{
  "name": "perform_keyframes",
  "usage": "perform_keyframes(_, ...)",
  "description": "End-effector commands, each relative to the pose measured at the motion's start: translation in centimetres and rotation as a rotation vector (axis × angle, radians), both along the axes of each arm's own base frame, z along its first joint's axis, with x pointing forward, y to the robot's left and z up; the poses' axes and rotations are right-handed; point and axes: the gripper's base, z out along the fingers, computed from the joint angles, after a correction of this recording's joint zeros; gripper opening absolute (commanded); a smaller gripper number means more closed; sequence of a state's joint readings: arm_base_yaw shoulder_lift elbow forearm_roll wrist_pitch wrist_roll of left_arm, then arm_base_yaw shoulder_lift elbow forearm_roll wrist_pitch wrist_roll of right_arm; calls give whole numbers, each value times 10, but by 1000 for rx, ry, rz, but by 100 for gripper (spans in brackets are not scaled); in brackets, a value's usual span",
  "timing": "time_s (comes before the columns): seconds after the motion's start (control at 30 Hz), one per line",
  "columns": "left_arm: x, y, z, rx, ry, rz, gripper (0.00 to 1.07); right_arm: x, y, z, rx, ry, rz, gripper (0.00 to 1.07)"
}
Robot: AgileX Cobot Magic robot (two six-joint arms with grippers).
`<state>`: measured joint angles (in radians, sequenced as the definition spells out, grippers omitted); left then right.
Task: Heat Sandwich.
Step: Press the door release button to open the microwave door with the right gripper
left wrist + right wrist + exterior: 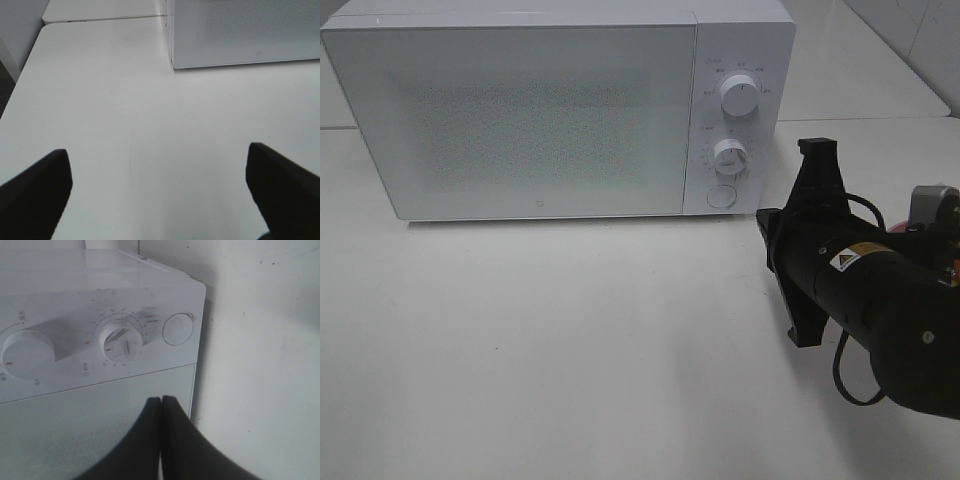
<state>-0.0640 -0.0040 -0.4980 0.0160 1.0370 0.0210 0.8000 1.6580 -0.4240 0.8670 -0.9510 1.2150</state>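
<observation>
Right wrist view has the right gripper [161, 400] with its two black fingers [145, 440] pressed flat against each other, nothing between them. The tips point at the microwave [100, 285], at the seam where the door [75, 430] meets the control panel. Whether they touch it I cannot tell. Just beyond the tips sit a knob [120, 342] and a round button [178, 329], with a second knob [25, 352] further along the panel.

From the high camera, the right arm [880, 290] reaches in from the right side, its wrist near the microwave's front corner by the button, over the white table [570, 350].

Left wrist view has the left gripper [156, 150] spread wide, one finger [35, 195] at each side of the frame, holding nothing. It hangs above bare table, well apart from the microwave, whose lower front corner shows ahead of it.

The door is shut and its panel is frosted; where the sandwich is cannot be told from any view.
</observation>
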Motion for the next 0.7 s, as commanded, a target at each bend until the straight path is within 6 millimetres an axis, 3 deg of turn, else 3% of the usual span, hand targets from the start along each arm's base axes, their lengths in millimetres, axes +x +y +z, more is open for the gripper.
perform_keyframes(0.03, -3, 0, -1, -6, -32, -2, 89, -1, 1, -1, -3, 14, 13, 1)
perform_keyframes(0.4, -3, 0, -1, -6, -32, -2, 89, 5, 7, -26, -9, 80, -9, 1)
perform_keyframes(0.7, -3, 0, -1, -6, -32, -2, 89, 37, 6, -32, -23, 79, 2, 1)
